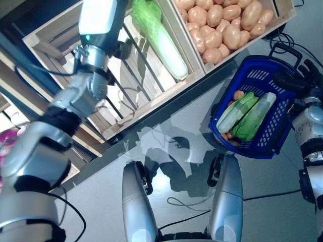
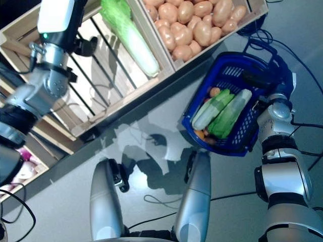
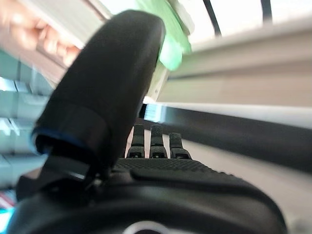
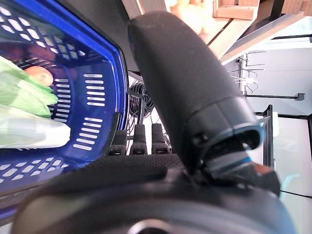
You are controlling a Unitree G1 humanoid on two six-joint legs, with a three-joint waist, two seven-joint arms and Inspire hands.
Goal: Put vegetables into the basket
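The blue plastic basket (image 1: 283, 122) stands on the floor at the right, below the stand. Long green-and-white cabbages (image 1: 247, 118) lie in it, with a small round brown vegetable (image 1: 238, 95) beside them. My right hand (image 1: 296, 80) is at the basket's far right rim with straight fingers; its wrist view shows the fingers (image 4: 139, 139) just outside the blue wall (image 4: 92, 87). My left hand (image 1: 124, 50) is up inside a slatted wooden crate, open and empty. A long green-and-white cabbage (image 1: 161, 38) lies just to its right, and shows past the thumb (image 3: 107, 83) in the left wrist view.
The wooden stand with its crates (image 1: 60, 35) runs slantwise across the top of the eye views. Its dark lower edge (image 1: 166, 108) passes close to the basket's left corner. Grey floor (image 1: 176, 151) lies below it.
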